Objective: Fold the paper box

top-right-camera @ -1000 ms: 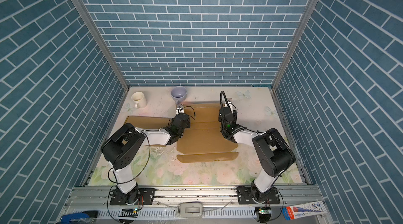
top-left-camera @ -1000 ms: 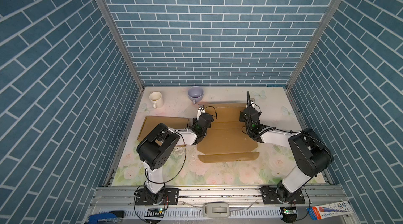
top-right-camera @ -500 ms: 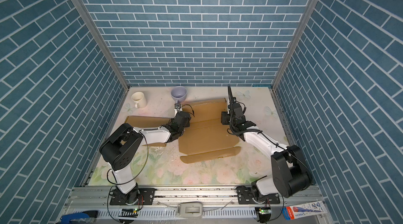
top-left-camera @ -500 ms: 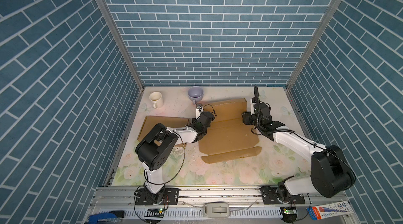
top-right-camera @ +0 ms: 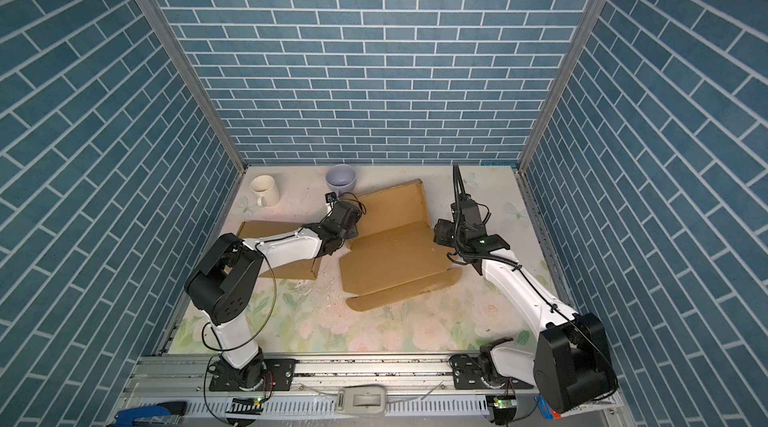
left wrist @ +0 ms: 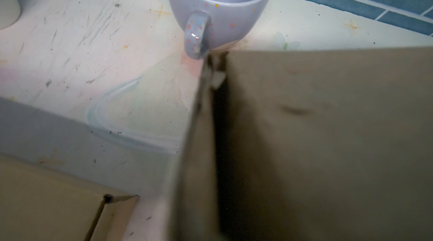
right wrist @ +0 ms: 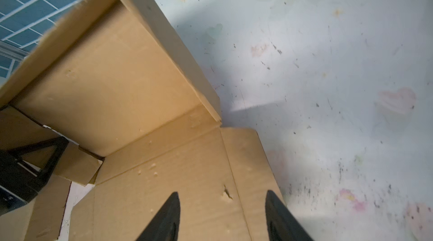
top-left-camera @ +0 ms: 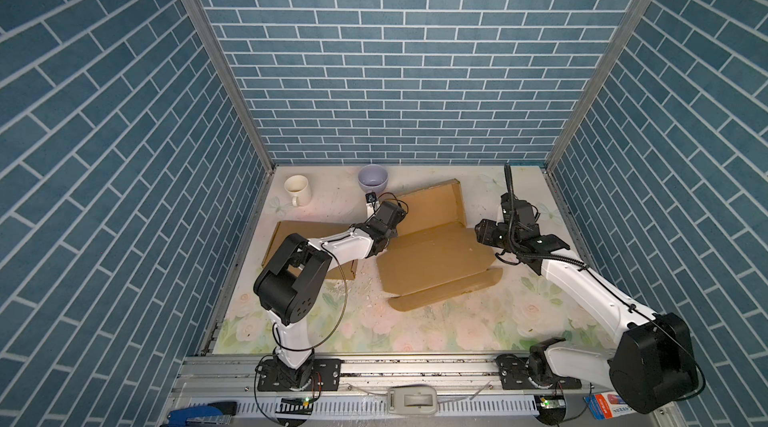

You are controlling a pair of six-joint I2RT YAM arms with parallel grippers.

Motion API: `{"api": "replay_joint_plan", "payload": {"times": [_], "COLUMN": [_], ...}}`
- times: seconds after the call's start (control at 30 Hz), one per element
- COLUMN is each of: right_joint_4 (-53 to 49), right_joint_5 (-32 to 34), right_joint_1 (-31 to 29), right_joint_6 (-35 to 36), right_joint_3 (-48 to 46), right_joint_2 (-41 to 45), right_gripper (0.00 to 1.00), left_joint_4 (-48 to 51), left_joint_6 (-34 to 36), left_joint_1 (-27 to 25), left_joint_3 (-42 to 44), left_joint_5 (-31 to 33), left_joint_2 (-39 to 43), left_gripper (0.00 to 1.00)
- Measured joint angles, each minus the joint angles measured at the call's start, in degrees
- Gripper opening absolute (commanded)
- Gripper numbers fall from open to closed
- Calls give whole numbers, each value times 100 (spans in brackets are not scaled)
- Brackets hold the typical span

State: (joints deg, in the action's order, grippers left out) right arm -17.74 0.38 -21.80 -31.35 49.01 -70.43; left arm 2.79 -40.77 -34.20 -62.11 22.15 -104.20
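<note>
Lilac mug (top-left-camera: 373, 180) just beside paper box (top-left-camera: 432, 256), cream mug (top-left-camera: 297, 190) apart

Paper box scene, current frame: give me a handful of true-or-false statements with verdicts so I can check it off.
1. The right gripper has its fingers apart, holding nothing. True.
2. The purple mug lies on its side. False: it stands upright on the table.
3. The paper box has its back panel raised off the table. True.
4. The white mug stands on the paper box. False: it stands on the bare table, apart from it.
</note>
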Motion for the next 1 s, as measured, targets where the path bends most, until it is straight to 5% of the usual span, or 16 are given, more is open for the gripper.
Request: {"api": "replay_joint_plan", "payload": {"times": [0.17, 0.4, 0.83, 1.0], "right_joint_4": [-745, -1526, -476, 278], "right_joint_5": [111, 20, -586, -632], "right_joint_1": [44, 142, -225, -420], "right_joint_6": [-417, -988, -2621, -2830], "right_joint_3": [0, -42, -1104, -1174], "right_joint_2": [365, 726, 1108, 905], "right_gripper": [72, 74, 74, 61], "left_joint_4": [286, 343, 157, 94], "left_joint_6": [-505, -1207, -2603, -2817], "left_joint_1": [136, 170, 160, 118], "left_joint_3": [-94, -101, -74, -24], "left_joint_5": [-284, -326, -824, -977], "left_joint_2": [13, 13, -140, -146], "left_gripper": [0, 0, 0, 0]}}
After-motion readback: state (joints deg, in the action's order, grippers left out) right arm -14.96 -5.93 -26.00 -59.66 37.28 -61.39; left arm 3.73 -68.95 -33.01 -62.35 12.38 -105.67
